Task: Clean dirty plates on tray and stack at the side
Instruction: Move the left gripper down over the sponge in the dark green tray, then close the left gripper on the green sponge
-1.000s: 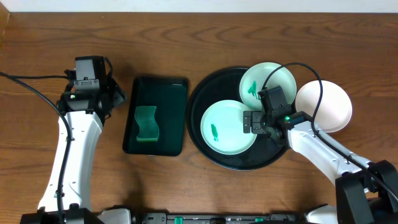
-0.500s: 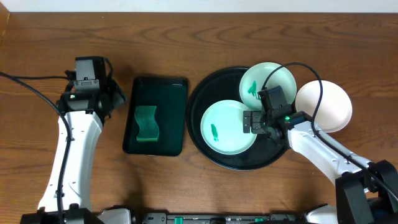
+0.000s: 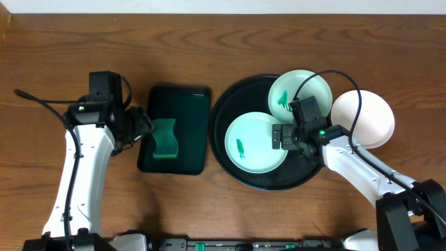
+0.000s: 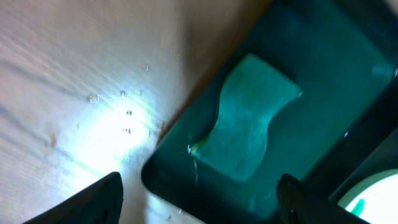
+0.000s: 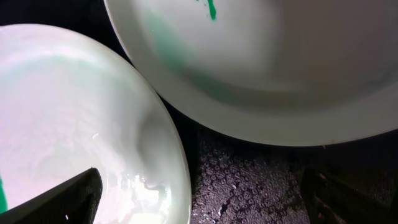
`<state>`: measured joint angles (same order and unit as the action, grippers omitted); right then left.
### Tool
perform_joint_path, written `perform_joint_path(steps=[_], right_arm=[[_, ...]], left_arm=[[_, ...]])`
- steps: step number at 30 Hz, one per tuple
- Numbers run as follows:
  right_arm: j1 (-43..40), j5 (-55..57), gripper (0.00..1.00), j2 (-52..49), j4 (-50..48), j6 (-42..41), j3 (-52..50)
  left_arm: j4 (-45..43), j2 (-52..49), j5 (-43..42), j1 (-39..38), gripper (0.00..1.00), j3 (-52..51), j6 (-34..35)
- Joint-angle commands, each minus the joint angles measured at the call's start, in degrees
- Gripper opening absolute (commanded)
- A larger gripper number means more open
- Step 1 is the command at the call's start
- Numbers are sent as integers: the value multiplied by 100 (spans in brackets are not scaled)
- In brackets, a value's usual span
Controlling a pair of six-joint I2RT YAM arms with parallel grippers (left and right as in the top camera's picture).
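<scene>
- Black tray (image 3: pixel 230 104) on the bench (image 3: pixel 209 42), right of centre. Two dirty plates are carried on it, face up: front plate (image 3: pixel 254 143), with a green smear left of its middle, and rear plate (image 3: pixel 300 90), smeared on its left side.
- The two rims meet; which one lies on top cannot be told.
- A third plate (image 3: pixel 366 118) is seen off the tray to the right, on the bench, with no smear visible.
- Plates are round, so no long axis is to be noted.
- Right gripper (image 3: pixel 279 136): jaws spread wide, nothing grasped, poised at the front plate's right rim beside the rear plate.
- Left gripper (image 3: pixel 143 125): released, empty, at the left edge of the green tray (image 3: pixel 174 97), near the sponge (image 3: pixel 164 138).
- Sponge's long axis runs along the green tray's length.

Risks, as judged:
- A glossy rim may slip if pinched shallowly.
- The rear plate may be knocked where the rims touch.
- The green tray's wall may be caught instead of the sponge, and the tray dragged.
</scene>
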<state>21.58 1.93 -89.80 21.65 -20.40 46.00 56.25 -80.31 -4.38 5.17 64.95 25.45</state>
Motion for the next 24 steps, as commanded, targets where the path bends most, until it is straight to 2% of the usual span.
perform_joint_path(steps=[1, 3, 6, 7, 18, 24], right_arm=[[26, -4, 98, 109, -31, -13, -22], [24, -4, 84, 109, 24, -13, -22], [24, -4, 66, 109, 46, -13, -22], [24, -7, 64, 109, 44, -13, -22], [26, -9, 62, 109, 133, -13, -22], [26, -9, 62, 109, 131, -13, -22]], left_arm=[[55, -22, -146, 17, 72, -33, -258], [96, -22, -146, -2, 67, -33, -485], [186, -22, -144, -57, 67, -33, -555], [199, -22, -146, -101, 67, -33, -555], [-284, -402, -98, -977, 68, -33, -721], [-437, -863, -74, -1078, 64, -33, -719]])
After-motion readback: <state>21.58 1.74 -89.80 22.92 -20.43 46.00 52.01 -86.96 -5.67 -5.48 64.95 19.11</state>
